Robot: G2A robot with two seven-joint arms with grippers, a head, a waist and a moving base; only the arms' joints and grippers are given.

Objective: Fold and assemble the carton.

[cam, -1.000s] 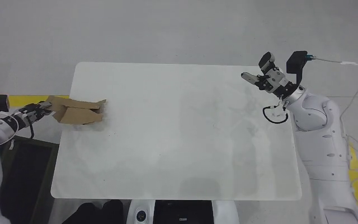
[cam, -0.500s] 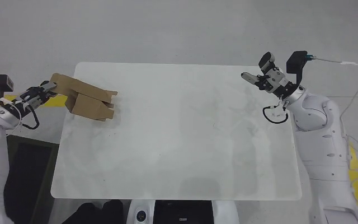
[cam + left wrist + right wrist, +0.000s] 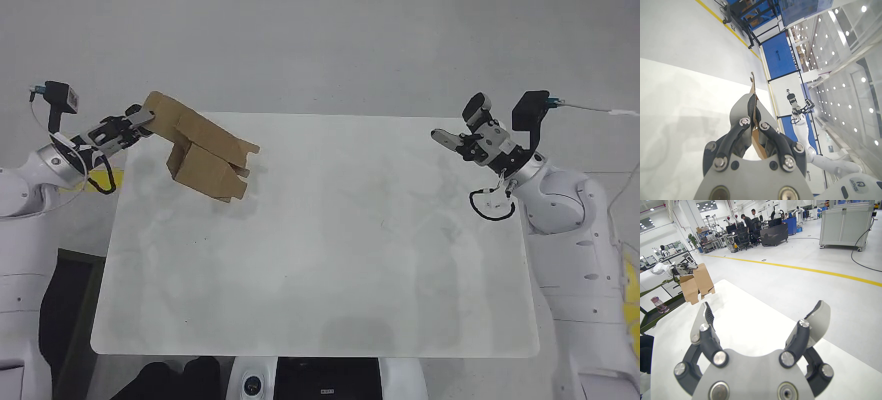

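A flattened brown carton (image 3: 205, 147) hangs in the air over the table's far left corner, its flaps drooping toward the tabletop. My left gripper (image 3: 138, 119) is shut on the carton's outer edge; the left wrist view shows that cardboard edge (image 3: 753, 89) pinched between the two fingers. The right wrist view sees the carton (image 3: 696, 283) far across the table, held by the left gripper (image 3: 690, 267). My right gripper (image 3: 458, 133) hovers open over the far right corner with nothing between its fingers (image 3: 708, 313).
The white table (image 3: 320, 260) stretches between the two arms. A dark side tray (image 3: 657, 313) with a pink bottle (image 3: 659, 305) stands beside the table's left edge.
The left arm has lifted the carton off the table's left edge and carried it up and toward the far left corner. The right arm has stayed still.
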